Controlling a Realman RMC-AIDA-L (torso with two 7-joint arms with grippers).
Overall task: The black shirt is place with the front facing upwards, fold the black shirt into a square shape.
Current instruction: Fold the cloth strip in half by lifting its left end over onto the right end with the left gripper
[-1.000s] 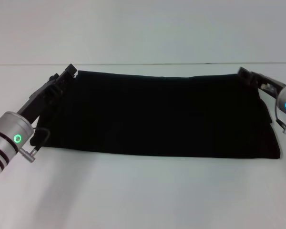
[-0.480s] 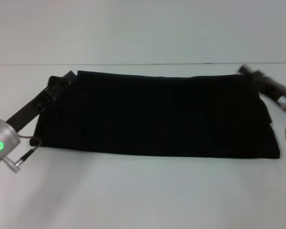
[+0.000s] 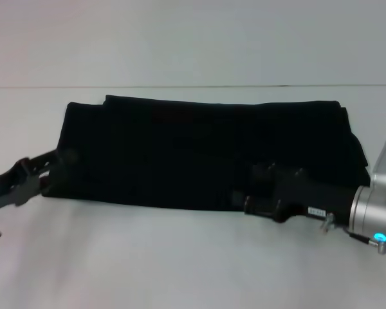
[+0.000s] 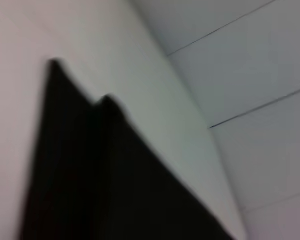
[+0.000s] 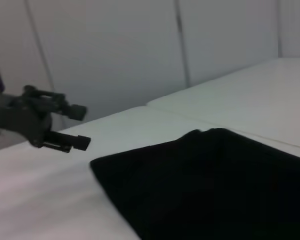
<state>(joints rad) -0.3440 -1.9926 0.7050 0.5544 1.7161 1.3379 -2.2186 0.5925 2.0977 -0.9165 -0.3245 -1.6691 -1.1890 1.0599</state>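
Shirt (image 3: 199, 151) lies folded between both hands, left hand (image 3: 48, 172) and right hand (image 3: 260, 193).

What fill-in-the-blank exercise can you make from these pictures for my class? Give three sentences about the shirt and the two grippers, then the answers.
1. The black shirt lies folded into a long band on a ______ table.
2. In the head view, the gripper at the shirt's near left corner is the ______ gripper.
3. The right gripper reaches over the shirt's ______ edge.

Missing words: white; left; near (front)
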